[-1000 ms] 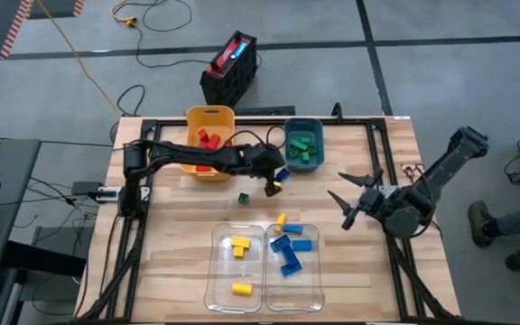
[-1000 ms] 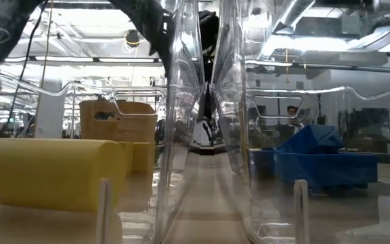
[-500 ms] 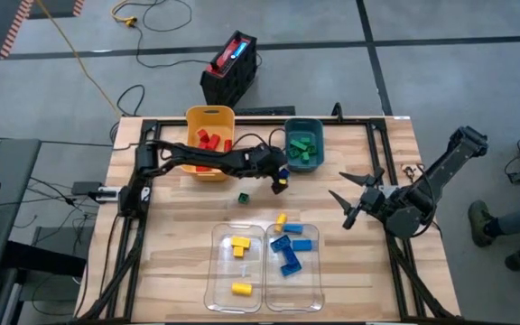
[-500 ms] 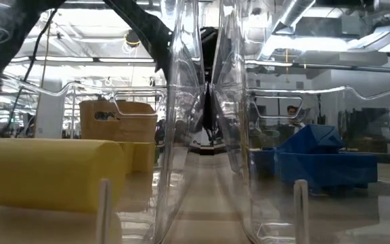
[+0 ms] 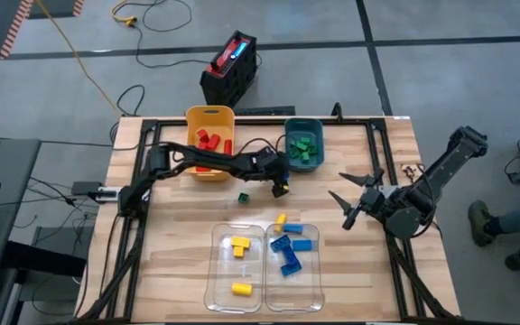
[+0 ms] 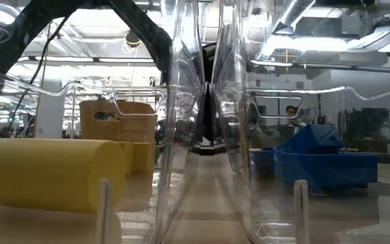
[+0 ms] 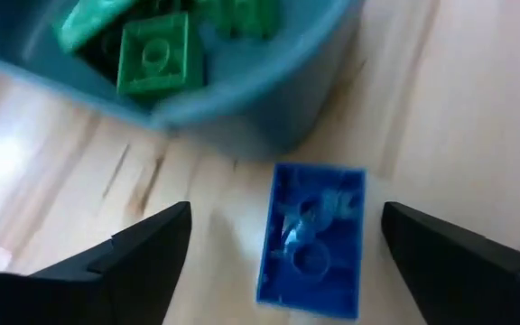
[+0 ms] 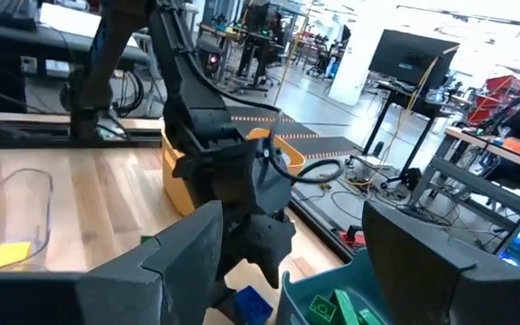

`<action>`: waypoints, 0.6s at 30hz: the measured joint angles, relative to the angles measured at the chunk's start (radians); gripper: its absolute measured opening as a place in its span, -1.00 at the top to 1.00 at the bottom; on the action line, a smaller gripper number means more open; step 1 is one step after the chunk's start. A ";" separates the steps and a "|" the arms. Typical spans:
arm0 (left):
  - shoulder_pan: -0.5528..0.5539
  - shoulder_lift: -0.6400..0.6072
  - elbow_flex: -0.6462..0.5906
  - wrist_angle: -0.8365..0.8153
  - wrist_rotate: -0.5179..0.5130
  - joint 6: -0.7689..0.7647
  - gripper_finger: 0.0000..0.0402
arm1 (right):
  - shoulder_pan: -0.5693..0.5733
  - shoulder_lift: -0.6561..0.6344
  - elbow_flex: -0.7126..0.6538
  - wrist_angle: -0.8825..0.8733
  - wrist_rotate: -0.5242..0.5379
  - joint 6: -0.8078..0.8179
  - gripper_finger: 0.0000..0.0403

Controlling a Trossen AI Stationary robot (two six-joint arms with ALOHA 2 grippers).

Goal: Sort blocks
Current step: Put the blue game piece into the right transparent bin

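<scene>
The left gripper (image 7: 278, 239) hangs with fingers spread wide over a small blue rectangular plastic brick (image 7: 314, 239) lying flat on the wooden table (image 5: 179, 244), just beside the teal plastic bin (image 7: 269, 99) of green bricks (image 7: 156, 56); to grip well, I judge it should drop straight, centre the brick between the fingers, and keep clear of the bin wall; the right gripper (image 5: 355, 200) waits, open, at the table's right side.

Two rectangular bins (image 5: 209, 143) (image 5: 303, 144) side by side at the table's far edge, blocks inside each, left gripper (image 5: 280, 185) just beside the right-hand bin — one block (image 7: 312, 242) under its spread fingers, two trays (image 5: 238, 266) (image 5: 294, 264) together at the near edge, right gripper (image 5: 347, 197) well right of the trays — wide apart.
</scene>
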 joint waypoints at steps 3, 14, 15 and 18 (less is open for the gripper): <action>0.000 0.004 0.003 0.002 0.049 0.047 -0.60 | 0.001 0.000 0.000 -0.002 0.000 0.000 -0.40; -0.018 -0.006 0.003 -0.065 0.072 0.103 0.29 | 0.003 -0.001 0.000 -0.005 0.000 0.002 -0.40; -0.022 -0.012 0.003 -0.089 0.071 0.107 0.32 | 0.003 -0.001 0.000 -0.005 0.000 0.002 -0.40; -0.037 -0.045 0.001 -0.129 0.070 0.130 0.32 | 0.003 -0.001 0.000 -0.006 0.000 0.002 -0.40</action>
